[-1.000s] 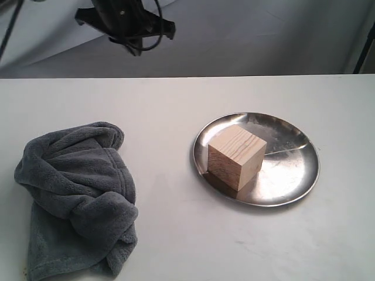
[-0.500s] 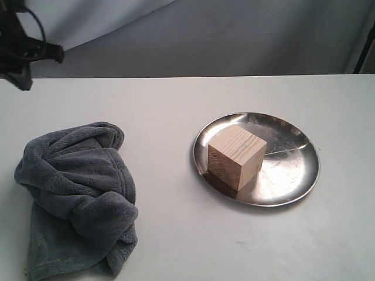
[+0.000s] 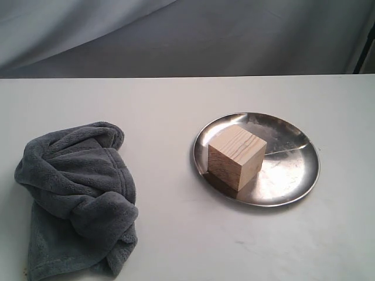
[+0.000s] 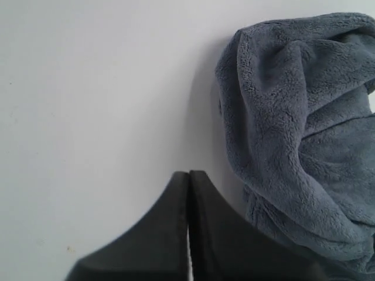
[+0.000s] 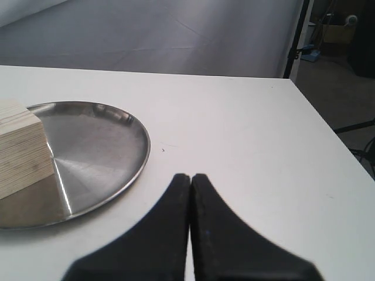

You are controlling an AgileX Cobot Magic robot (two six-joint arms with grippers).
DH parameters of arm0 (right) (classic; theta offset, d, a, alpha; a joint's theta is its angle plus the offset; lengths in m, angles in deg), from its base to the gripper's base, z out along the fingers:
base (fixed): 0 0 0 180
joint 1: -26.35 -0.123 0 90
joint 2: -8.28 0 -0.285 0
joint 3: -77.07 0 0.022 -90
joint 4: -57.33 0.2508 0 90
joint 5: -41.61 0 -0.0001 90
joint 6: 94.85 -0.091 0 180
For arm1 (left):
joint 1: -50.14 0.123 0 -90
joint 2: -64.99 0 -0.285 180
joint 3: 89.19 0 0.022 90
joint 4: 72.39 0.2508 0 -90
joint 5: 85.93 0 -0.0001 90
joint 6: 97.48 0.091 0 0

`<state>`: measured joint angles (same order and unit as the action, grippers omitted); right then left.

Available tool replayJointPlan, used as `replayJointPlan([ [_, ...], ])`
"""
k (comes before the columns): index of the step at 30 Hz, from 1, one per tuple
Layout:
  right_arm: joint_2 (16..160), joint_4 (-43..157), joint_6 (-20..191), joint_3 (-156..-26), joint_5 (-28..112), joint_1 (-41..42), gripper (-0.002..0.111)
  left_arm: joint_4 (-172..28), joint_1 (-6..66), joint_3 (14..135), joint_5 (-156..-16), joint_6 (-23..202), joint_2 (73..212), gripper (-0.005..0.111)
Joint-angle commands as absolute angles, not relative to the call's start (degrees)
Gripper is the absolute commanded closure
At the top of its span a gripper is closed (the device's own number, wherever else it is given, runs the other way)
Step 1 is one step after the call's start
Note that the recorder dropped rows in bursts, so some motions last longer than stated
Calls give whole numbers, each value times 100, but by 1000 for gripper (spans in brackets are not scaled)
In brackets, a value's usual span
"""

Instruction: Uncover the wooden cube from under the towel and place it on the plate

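Note:
The pale wooden cube (image 3: 236, 157) stands uncovered on the left part of the shiny steel plate (image 3: 287, 170), right of the table's middle. The dark grey-blue towel (image 3: 76, 196) lies crumpled at the front left. Neither arm shows in the exterior view. In the left wrist view my left gripper (image 4: 188, 173) is shut and empty over bare table, just beside the towel (image 4: 299, 134). In the right wrist view my right gripper (image 5: 190, 175) is shut and empty above the table, a short way off the plate (image 5: 105, 152), with the cube (image 5: 20, 149) at the frame's edge.
The white table (image 3: 176, 105) ends at a grey backdrop behind. In the right wrist view the table's edge (image 5: 328, 129) falls off to a dark floor with a stand and clutter.
The left arm, seen at the top of the exterior view a second ago, swung left and has left the frame. Towel, cube and plate have not moved.

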<state>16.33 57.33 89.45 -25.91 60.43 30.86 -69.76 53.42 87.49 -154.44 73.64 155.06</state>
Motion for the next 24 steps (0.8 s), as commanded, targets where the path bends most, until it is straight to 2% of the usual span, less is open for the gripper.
replayJointPlan([
  [1,1607,5803,8939,-2571,6038,3094,108,-7056,5354,8141,-14977,7355,14668,107],
  [15,1607,5803,8939,-2571,6038,3094,108,-7330,5354,5958,-12934,7486,11231,107],
  [24,1607,5803,8939,-2571,6038,3094,108,-7318,5354,5206,-12741,7696,8760,107],
])
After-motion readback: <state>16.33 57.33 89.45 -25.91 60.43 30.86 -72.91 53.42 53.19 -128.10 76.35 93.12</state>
